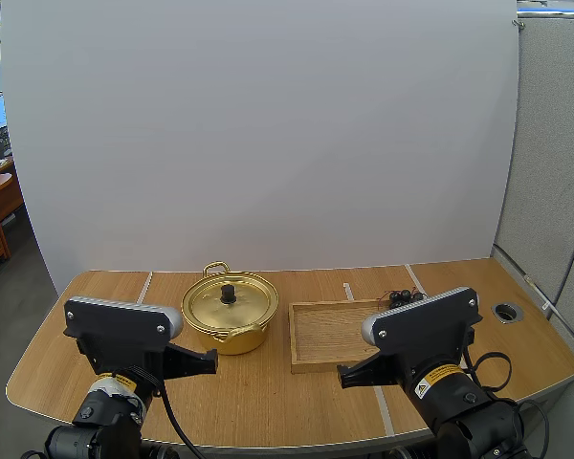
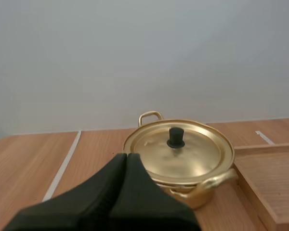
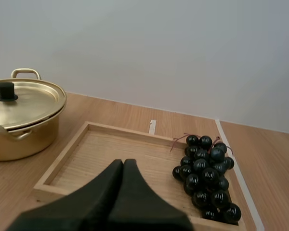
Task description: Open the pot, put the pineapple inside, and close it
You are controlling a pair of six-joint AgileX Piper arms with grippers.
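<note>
Left hand has its two black fingers pressed together into one dark wedge, with nothing held between them. It hovers over the near left part of the light wooden table and points at the round gold-coloured metal pot. Right hand is closed in the same way, tips together and empty, above the near rim of the shallow rectangular wooden tray.

From the high view, the left hand and right hand both sit close to the table's near edge and point toward its far edge. The pot stands left of the table's middle, closer to the far edge than the near one, with one looped handle toward the far edge and the other toward the near edge. Its gold lid rests flat on top, and a small black knob stands upright at the centre of the lid.

The tray lies just beside the pot on its right, the two close but not clearly touching. A bunch of glossy dark grapes with thin reddish stems lies inside the tray along its right rim.
</note>
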